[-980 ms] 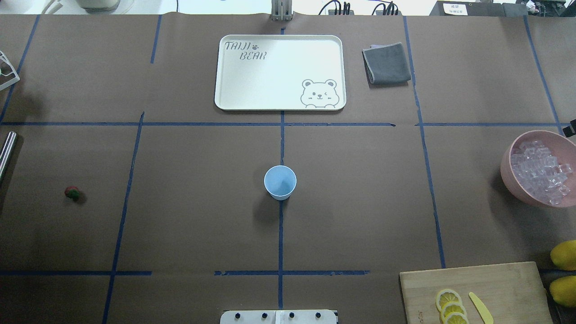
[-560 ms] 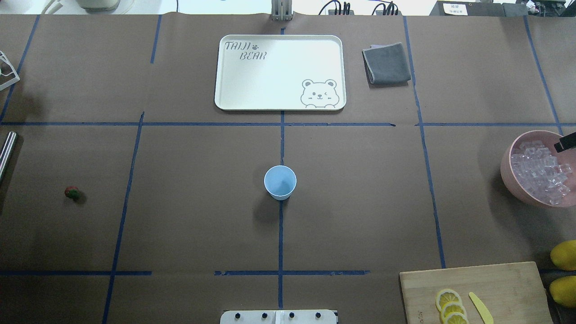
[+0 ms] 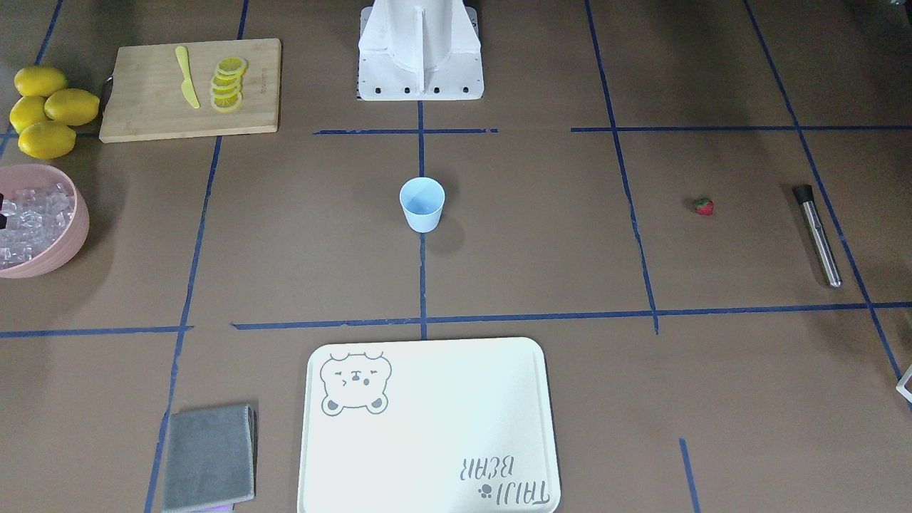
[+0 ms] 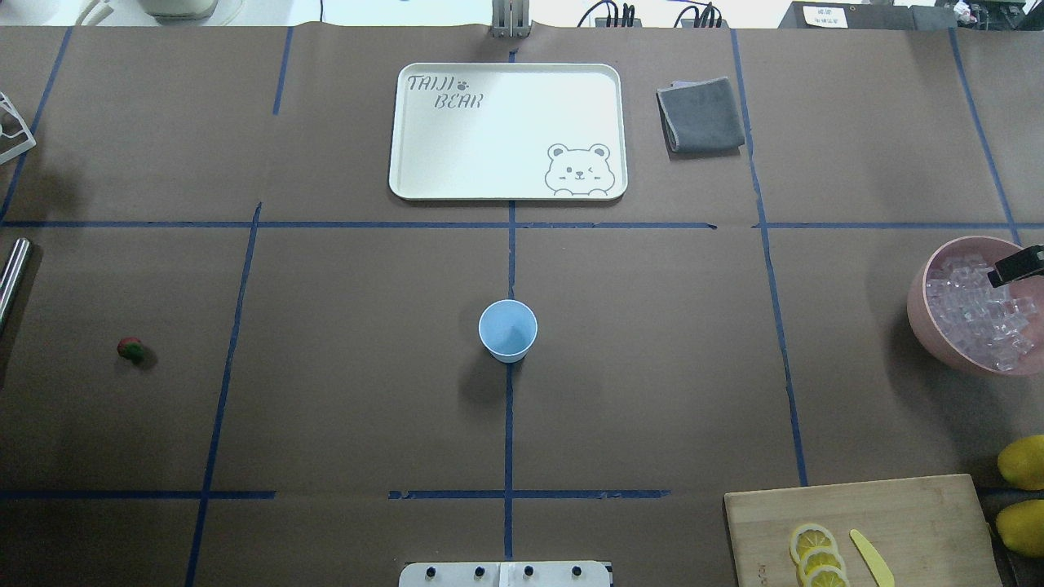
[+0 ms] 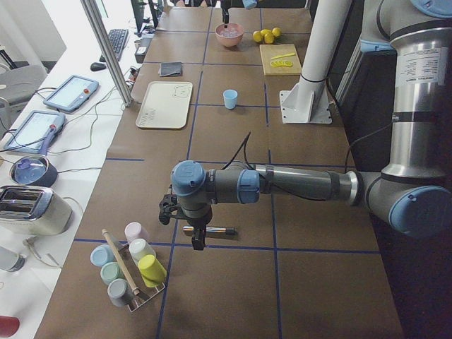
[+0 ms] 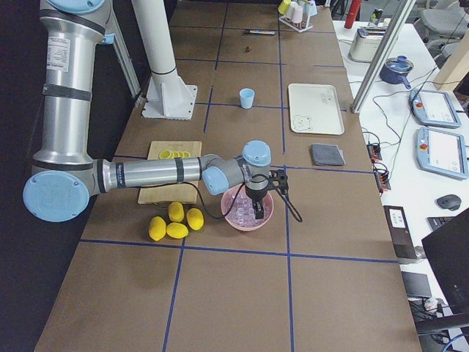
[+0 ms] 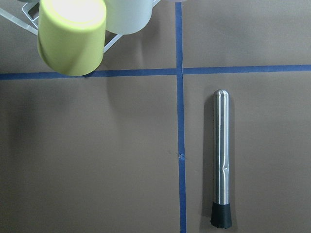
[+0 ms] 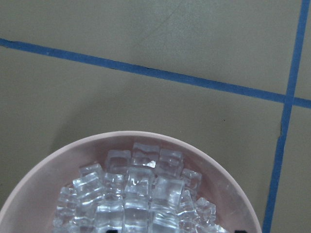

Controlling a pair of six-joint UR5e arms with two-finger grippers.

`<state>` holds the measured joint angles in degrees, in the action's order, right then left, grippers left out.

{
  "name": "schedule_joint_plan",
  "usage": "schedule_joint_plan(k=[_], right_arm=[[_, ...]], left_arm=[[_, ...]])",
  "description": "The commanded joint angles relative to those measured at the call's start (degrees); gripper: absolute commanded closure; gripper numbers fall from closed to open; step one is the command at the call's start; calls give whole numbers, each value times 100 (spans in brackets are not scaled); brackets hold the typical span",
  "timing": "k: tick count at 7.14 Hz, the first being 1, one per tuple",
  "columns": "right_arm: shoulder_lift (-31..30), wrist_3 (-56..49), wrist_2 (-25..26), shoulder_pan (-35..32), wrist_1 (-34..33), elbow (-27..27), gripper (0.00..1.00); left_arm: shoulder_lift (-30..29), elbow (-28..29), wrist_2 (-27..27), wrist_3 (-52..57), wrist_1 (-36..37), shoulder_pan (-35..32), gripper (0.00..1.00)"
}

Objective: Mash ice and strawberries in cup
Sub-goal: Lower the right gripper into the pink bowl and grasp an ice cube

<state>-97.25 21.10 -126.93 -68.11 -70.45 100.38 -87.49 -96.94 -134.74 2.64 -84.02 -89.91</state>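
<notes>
The pale blue cup (image 4: 507, 328) stands upright at the table's middle; it looks empty in the front view (image 3: 422, 204). The ice (image 4: 975, 314) fills a pink bowl (image 4: 917, 314) at the right edge. My right gripper (image 6: 258, 211) hangs over the ice, jaws apart, with one black finger (image 4: 1014, 267) showing overhead. The tiny red strawberry (image 4: 130, 350) lies far left. My left gripper (image 5: 195, 239) hovers over a steel muddler (image 7: 222, 160); I cannot tell whether it is open or shut.
A white bear tray (image 4: 507, 130) and a grey cloth (image 4: 701, 114) lie at the back. A cutting board (image 4: 897, 514) with lemon slices and a yellow knife is front right, with lemons (image 3: 46, 107) beside it. A rack of coloured cups (image 5: 131, 265) stands by the left gripper.
The right gripper's black finger has moved further in over the pink bowl of ice. The cup, strawberry and muddler have not moved.
</notes>
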Motion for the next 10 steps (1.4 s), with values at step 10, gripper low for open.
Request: schedule_joint_plan(k=[10], right_arm=[[5,113,344,386,-13,-71,41]], left_arm=[[4,61,0,0,-35,26,0]])
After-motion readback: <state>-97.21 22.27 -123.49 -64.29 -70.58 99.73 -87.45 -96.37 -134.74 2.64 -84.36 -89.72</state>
